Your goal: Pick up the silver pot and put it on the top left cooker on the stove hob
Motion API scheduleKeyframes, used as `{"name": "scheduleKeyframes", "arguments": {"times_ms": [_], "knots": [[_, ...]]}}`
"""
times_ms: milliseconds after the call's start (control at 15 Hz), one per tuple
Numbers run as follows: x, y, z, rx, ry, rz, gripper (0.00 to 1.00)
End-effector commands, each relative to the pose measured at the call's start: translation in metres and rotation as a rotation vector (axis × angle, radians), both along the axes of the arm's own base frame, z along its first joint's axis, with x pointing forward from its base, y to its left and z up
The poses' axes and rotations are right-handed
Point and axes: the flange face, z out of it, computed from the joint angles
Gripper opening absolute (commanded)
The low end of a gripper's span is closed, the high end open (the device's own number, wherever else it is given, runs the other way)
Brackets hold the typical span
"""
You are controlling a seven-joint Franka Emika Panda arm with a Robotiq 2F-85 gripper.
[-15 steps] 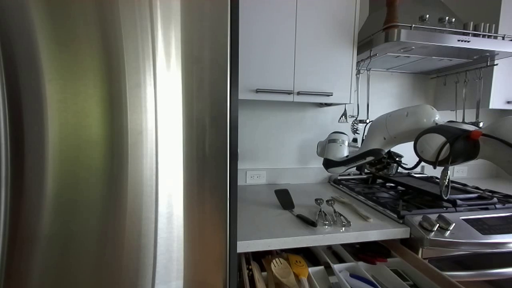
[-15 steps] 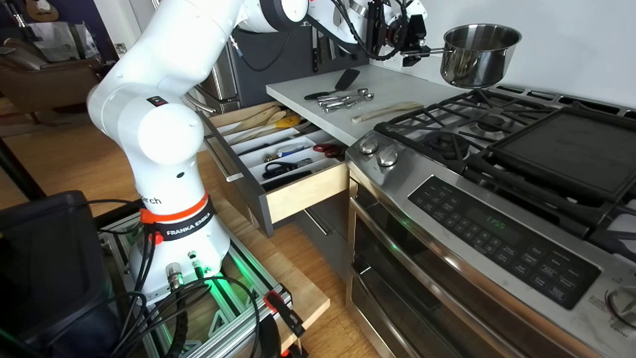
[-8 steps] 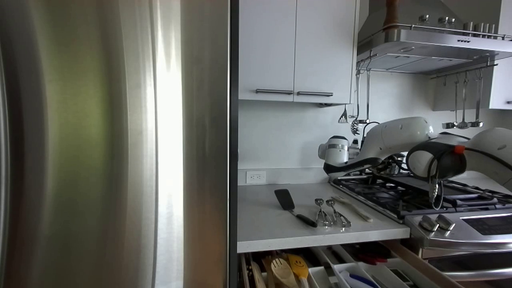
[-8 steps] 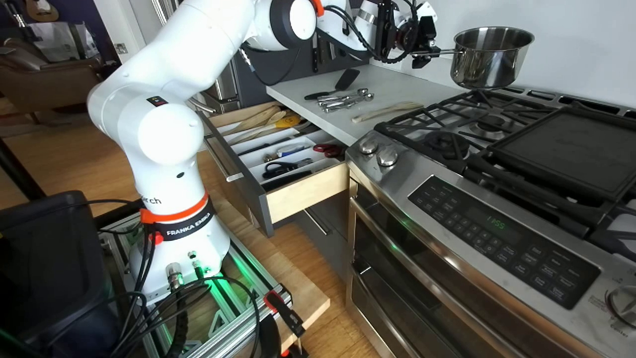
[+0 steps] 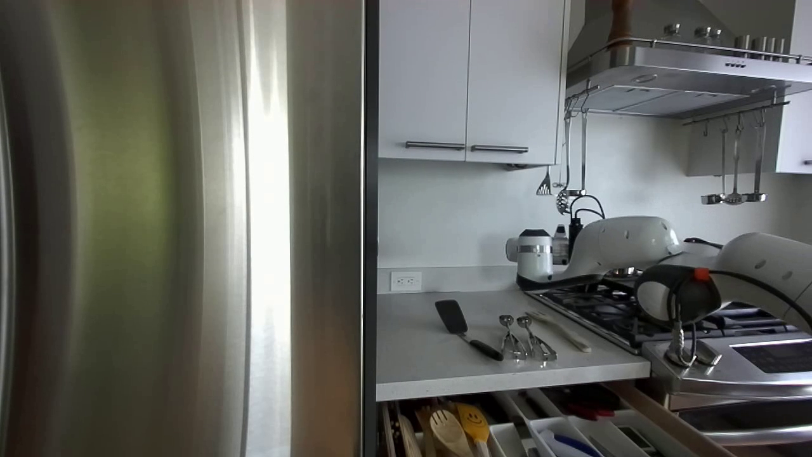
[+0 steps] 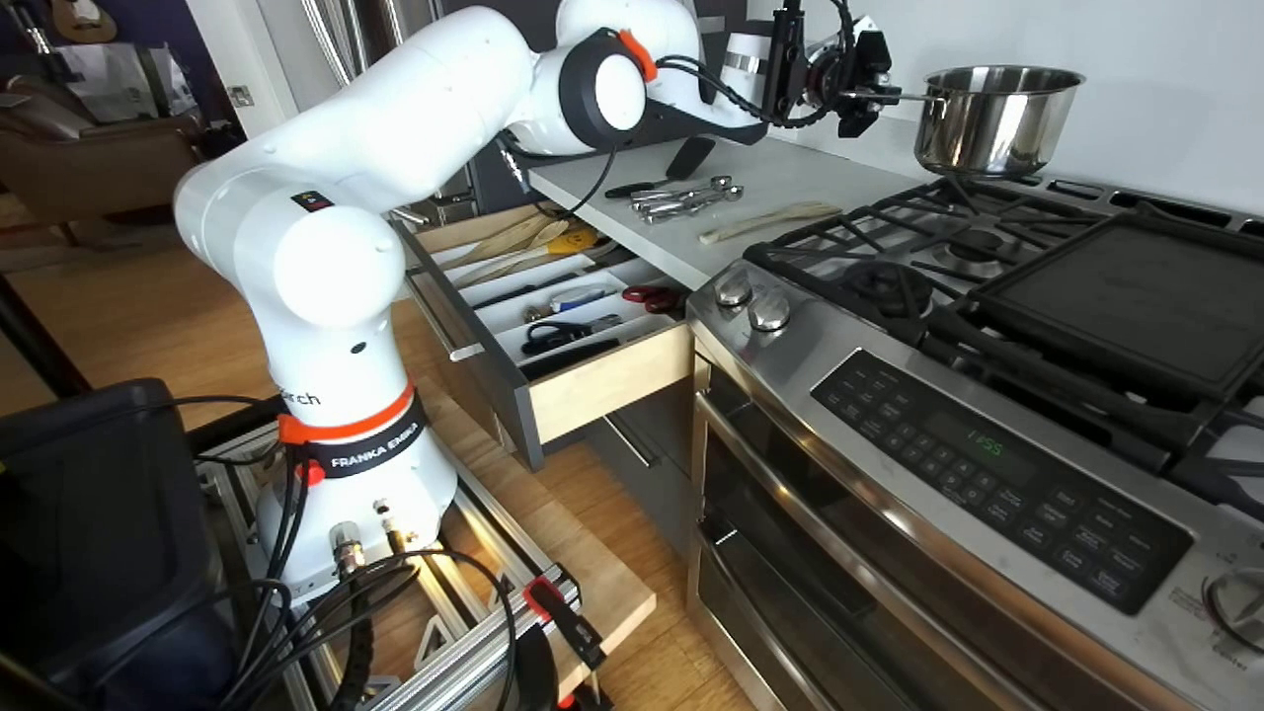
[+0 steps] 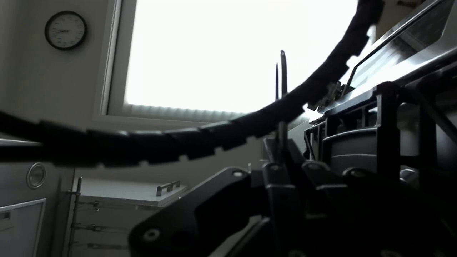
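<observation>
Within a second I'd shifted the saucepan (image 6: 997, 123) rightward in an exterior view; it hung above the stove hob (image 6: 928, 259), handle (image 6: 916, 97) clenched in my claw (image 6: 879, 96). Two metal scoops (image 5: 535, 339) and one black spatula (image 5: 460, 326) lay on the table (image 5: 419, 355); only the wrist view showed a wall clock (image 7: 65, 30).

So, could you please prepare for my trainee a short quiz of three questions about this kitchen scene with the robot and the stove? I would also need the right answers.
1. Fill in the missing word: the gripper is holding the silver pot by its ____.
2. True or false: the silver pot is turned upside down.
3. Choose one: the drawer below the counter is A) shut, B) open, C) missing.

Key
1: handle.
2: False; its opening faces up.
3: B.
</observation>
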Motion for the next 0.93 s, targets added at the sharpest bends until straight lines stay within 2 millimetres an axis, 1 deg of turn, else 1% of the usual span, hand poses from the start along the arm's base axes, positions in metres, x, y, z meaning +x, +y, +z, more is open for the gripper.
{"name": "scheduleKeyframes", "arguments": {"times_ms": [0, 200, 467, 533, 600, 867], "knots": [[0.008, -0.005, -0.011, -0.023, -0.001, 0.024, 0.02], [0.013, -0.005, -0.025, 0.008, -0.026, 0.061, 0.02], [0.018, -0.004, -0.031, 0.044, -0.048, 0.091, 0.02], [0.017, 0.0, -0.039, 0.039, 0.004, 0.083, 0.02], [0.017, 0.0, -0.04, 0.044, 0.005, 0.084, 0.06], [0.017, 0.002, -0.046, 0.05, 0.017, 0.085, 0.06]]}}
